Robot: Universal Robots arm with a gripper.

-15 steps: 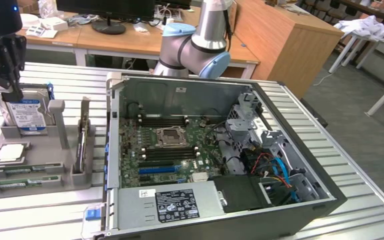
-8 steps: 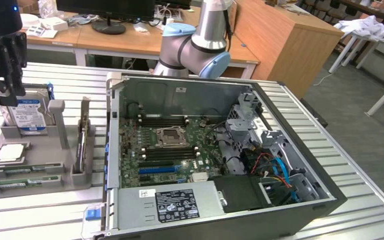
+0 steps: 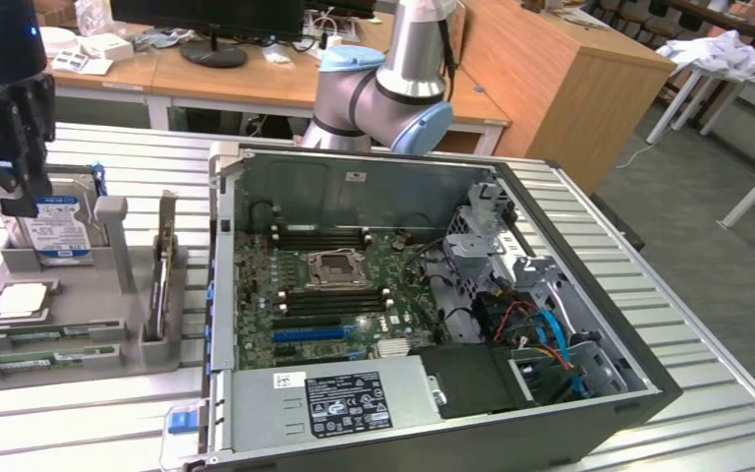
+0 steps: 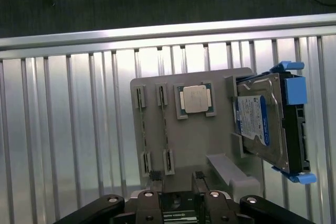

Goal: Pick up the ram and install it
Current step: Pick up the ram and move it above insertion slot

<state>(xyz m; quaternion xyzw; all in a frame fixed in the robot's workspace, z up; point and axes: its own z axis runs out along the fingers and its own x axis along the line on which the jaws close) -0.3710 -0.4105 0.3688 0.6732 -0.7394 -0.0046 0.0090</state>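
— Where is the ram (image 3: 36,335) being kept?

— It is being held on edge in the grey holder (image 3: 95,346), just beside the processor (image 3: 17,300). It is well apart from the open computer case (image 3: 351,192), where the black memory slots (image 3: 325,236) are lying bare.

— And the gripper (image 4: 177,179)?

— It is being held above the holder, nearer the stick than the hard drive (image 3: 56,231). Its fingers are being kept apart, and nothing is being carried between them.

— How is the pick best being handled?

— By judgement, the jaws are best being squared across the thin board near its middle — not along it — and brought straight down, so that the processor and the end clips are not being knocked. A light squeeze on the flat faces is being advised, since the stick looks thin and easily bent.
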